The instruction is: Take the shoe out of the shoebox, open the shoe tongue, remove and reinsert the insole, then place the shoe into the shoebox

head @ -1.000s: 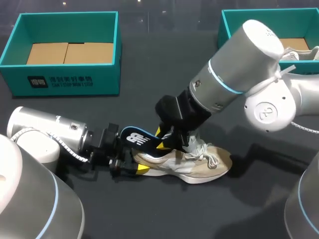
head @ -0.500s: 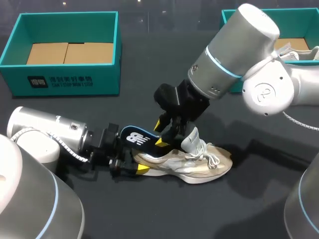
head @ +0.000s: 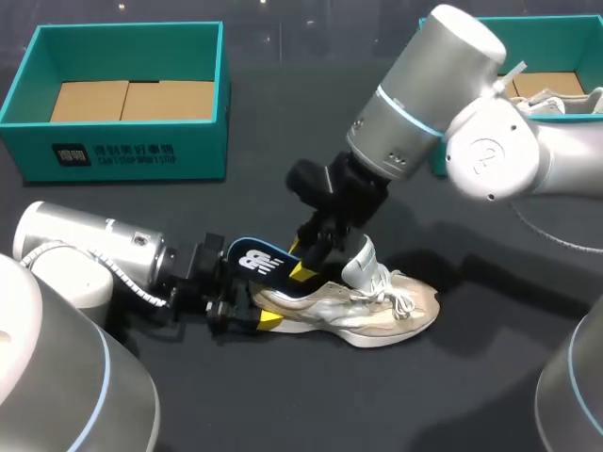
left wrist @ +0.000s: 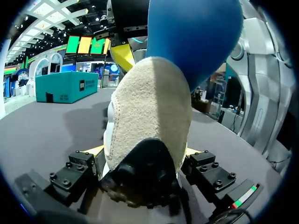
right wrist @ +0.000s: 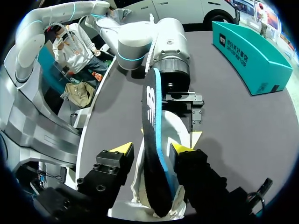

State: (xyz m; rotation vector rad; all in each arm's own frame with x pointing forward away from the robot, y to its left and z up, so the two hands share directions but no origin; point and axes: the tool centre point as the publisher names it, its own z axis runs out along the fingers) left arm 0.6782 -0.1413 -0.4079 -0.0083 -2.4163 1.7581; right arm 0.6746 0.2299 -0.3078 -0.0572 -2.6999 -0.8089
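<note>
- The shoe (head: 369, 315), beige and white with loose white laces, stands upright on the dark table (head: 283, 160).
- Its toe points away from my left arm and its tongue stands up out of the opening.
- The left end effector (head: 252, 311) comes in level with the table at the shoe's heel. It is pinching that heel, with one yellow tip pressed against each side.
- The left wrist view shows the suede heel wedged between the two fingers, with the blue underside of the insole rising above it.
- The insole (head: 267, 262) is dark with a blue edge and a white mark. Its heel end is raised out of the shoe above the collar, and its front end is still down inside.
- The right end effector (head: 301, 261) hangs over the shoe's opening, just behind the tongue. It is pinching the insole, which runs between its yellow tips.
- An open teal shoebox (head: 122, 141) with a cardboard floor stands well beyond the shoe's heel end.
- A second teal shoebox (head: 452, 38) stands well beyond the toe end, partly hidden by the right arm. Another pale shoe (head: 565, 102) lies inside it.
</note>
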